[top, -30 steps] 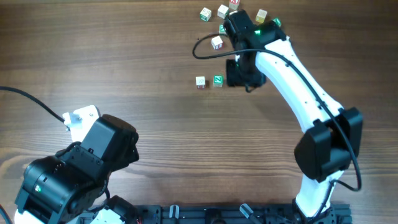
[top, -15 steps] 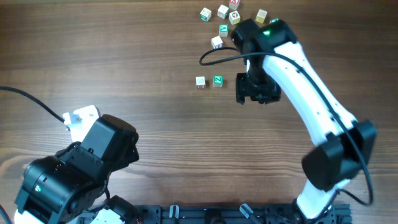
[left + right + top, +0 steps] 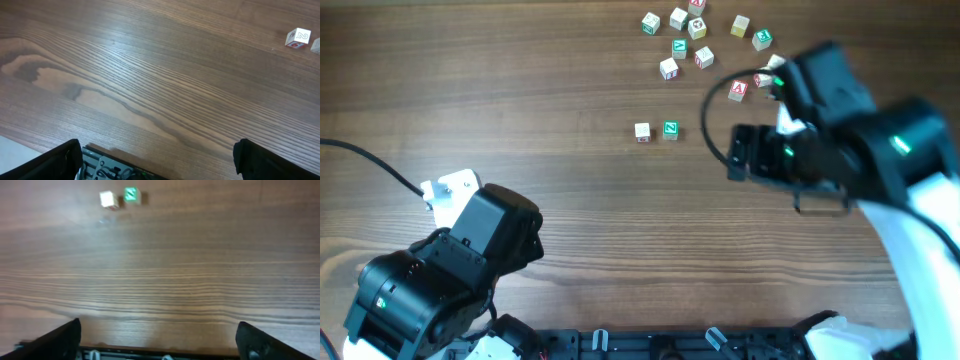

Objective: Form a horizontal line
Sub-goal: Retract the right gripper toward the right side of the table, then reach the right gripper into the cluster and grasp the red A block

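Drawn back from the row since a second ago, the right gripper (image 3: 159, 342) is seen spread wide, nothing between its tips. The left gripper (image 3: 159, 157) is likewise held wide and empty. The pale-faced cube (image 3: 642, 131) and green-lettered cube (image 3: 671, 129) are set side by side, just apart. The red "A" cube (image 3: 739, 89) is left apart, up and to the right. A neighbouring cube (image 3: 763, 80) is partly covered by the right arm (image 3: 880, 150).

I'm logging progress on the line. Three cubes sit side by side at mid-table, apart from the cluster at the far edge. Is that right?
Not three, but two: the pale cube and the green-lettered cube sit side by side at mid-table, apart from the cluster at the far edge. The overhead view shows it.
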Controlling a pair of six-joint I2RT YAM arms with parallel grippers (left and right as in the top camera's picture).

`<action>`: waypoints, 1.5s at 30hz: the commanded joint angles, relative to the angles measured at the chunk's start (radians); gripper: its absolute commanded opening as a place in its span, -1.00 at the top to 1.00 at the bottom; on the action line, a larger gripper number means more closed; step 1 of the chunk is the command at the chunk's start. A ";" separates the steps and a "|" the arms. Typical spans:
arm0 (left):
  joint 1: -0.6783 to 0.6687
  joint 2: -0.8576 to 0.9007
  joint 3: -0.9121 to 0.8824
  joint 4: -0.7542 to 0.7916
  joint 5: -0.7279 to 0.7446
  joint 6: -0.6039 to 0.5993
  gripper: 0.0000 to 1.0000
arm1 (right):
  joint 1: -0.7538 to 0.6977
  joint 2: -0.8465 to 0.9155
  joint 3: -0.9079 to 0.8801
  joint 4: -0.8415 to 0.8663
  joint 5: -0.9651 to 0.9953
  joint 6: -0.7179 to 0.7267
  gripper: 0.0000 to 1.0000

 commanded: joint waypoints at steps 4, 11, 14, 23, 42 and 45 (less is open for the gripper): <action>0.000 -0.004 0.003 0.000 0.001 -0.002 -1.00 | 0.002 -0.163 0.012 0.001 0.002 0.021 -0.99; 0.000 -0.004 0.003 0.000 0.001 -0.002 -1.00 | 0.002 -0.267 0.000 0.001 0.020 0.021 -1.00; 0.000 -0.004 0.003 0.000 0.001 -0.002 -1.00 | 0.002 -0.314 -0.050 0.001 0.107 0.043 -0.99; 0.000 -0.004 0.003 0.000 0.001 -0.002 -1.00 | 0.002 -0.367 -0.250 0.014 0.191 0.177 -0.99; 0.000 -0.004 0.003 0.000 0.001 -0.002 -1.00 | 0.002 -0.139 -0.473 0.316 0.179 0.175 -0.99; 0.000 -0.004 0.003 0.000 0.001 -0.002 -1.00 | 0.002 -0.081 -0.473 0.383 0.179 0.175 -0.99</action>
